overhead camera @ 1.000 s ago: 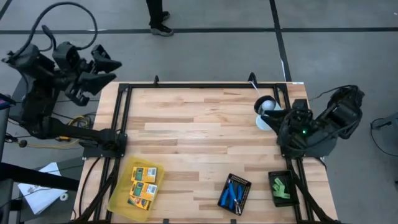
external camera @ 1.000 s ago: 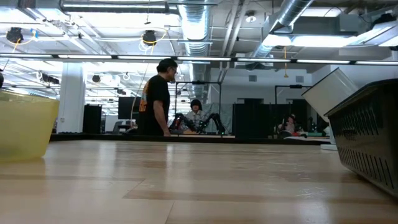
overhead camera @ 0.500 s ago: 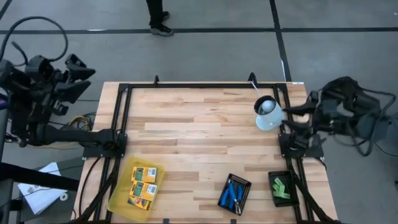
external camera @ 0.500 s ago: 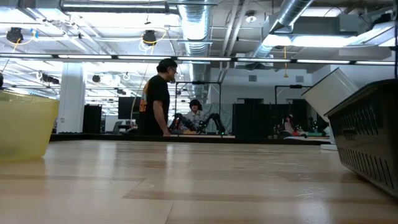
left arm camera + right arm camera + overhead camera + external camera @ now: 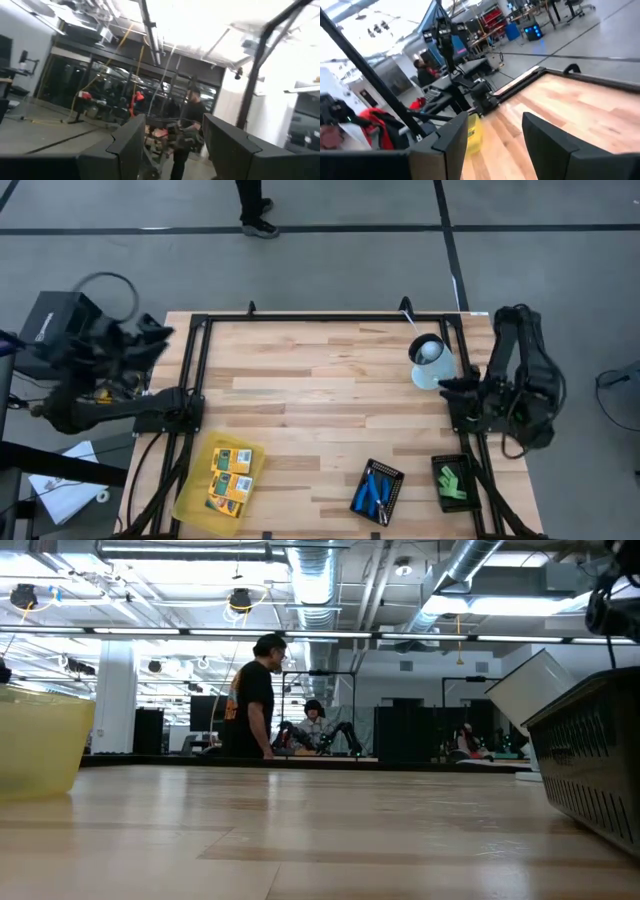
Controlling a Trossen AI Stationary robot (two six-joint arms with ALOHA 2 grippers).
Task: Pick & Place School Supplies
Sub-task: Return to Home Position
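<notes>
My left claw (image 5: pixel 172 142) is part open with nothing between its fingers, and so is my right claw (image 5: pixel 495 142). I judge that suits arms being parked, since there is nothing to carry. The left claw sits just off the table's (image 5: pixel 320 395) left edge, aimed out at the room. The right one hangs at the table's right edge, looking across the boards. Along the table edge by the low camera everything is sorted: packs (image 5: pixel 229 473) in the yellow tray (image 5: pixel 190 502) at the left corner, scissors (image 5: pixel 374 492) in the middle black tray (image 5: pixel 386 466), and green blocks (image 5: pixel 452 480) in the right black tray (image 5: pixel 437 466). I read the sorting as done.
</notes>
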